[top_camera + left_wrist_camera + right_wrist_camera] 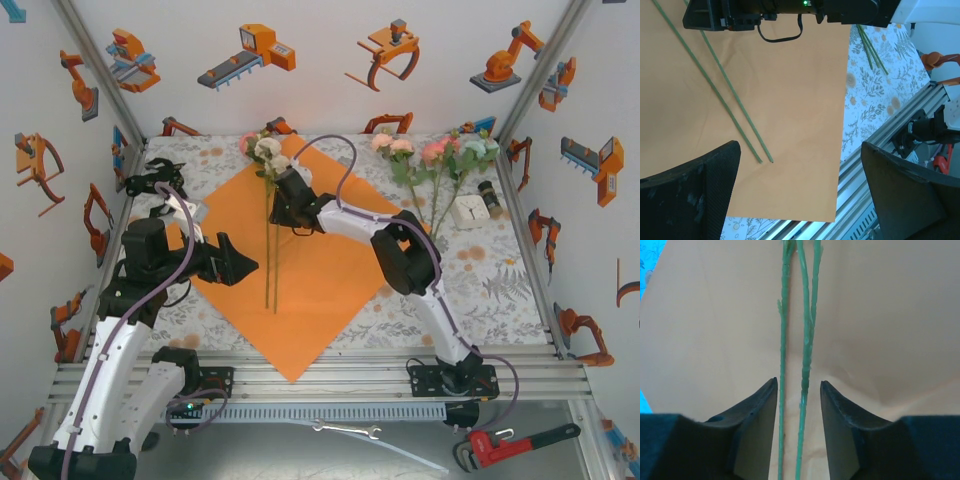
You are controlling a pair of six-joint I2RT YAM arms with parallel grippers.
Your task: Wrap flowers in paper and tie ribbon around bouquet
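The orange paper [320, 270] lies flat on the tablecloth like a diamond. Three flowers lie on it, pink and white blooms [262, 150] at the far corner and thin green stems [270, 270] running toward me. My right gripper [276, 212] hovers over the upper stems. In the right wrist view it [798, 382] is open, with the stems [805, 340] between the fingers and gaps on both sides. My left gripper [248, 266] is open over the paper's left part, nothing between its fingers [695, 195], near the stem ends [765, 159]. The ribbon and a bouquet are out of view.
More flowers [430, 150] lie on the cloth at the back right, next to a white box [468, 211] and a small dark jar [490, 198]. A black shape [150, 180] that I cannot identify sits at the back left. Metal rails [330, 365] edge the near side.
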